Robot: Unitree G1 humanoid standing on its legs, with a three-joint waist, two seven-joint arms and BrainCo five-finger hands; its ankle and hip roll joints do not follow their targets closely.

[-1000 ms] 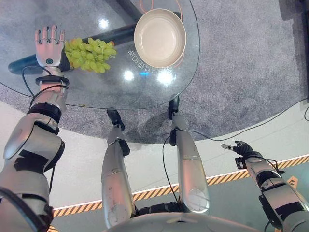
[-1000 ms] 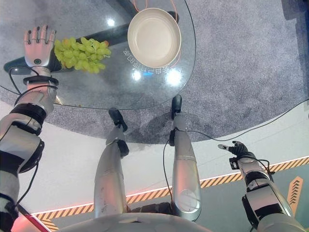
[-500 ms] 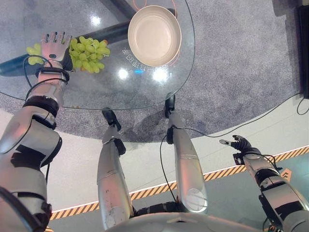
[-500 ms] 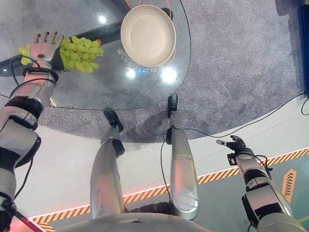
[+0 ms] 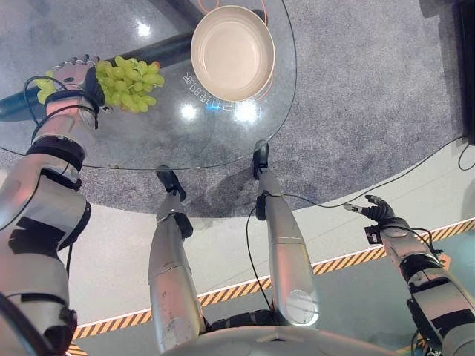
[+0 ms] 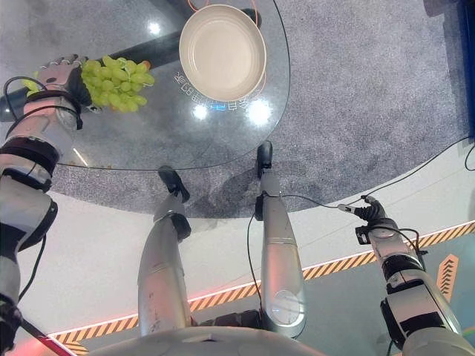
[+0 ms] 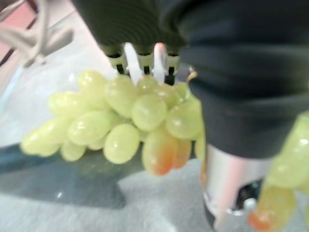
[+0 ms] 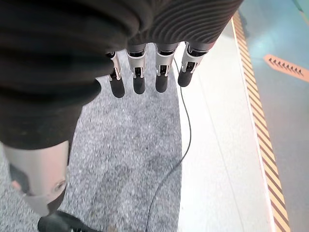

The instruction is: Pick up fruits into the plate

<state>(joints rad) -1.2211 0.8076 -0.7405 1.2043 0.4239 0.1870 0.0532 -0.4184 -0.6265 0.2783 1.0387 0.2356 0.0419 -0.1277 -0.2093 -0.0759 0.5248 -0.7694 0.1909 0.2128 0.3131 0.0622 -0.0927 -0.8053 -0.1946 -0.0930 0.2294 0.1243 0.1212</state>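
A bunch of green grapes (image 5: 132, 80) lies on the round glass table (image 5: 148, 137) at its left side. My left hand (image 5: 69, 74) rests on the bunch's left end with its fingers still open, and a few grapes stick out on its far side. In the left wrist view the grapes (image 7: 130, 116) press against the fingers, and the thumb (image 7: 227, 179) sits beside them. The empty cream plate (image 5: 232, 52) stands on the table to the right of the grapes. My right hand (image 5: 377, 213) hangs low at the right over the floor, its fingers (image 8: 145, 79) straight.
A dark bar (image 5: 174, 50) runs under the glass between the grapes and the plate. Grey carpet (image 5: 371, 89) surrounds the table. A striped orange and black line (image 5: 341, 261) crosses the pale floor near my right arm.
My left hand slid from beside the grapes onto the bunch, and its fingers are still open. The right hand moved slightly. The camera shifted a little.
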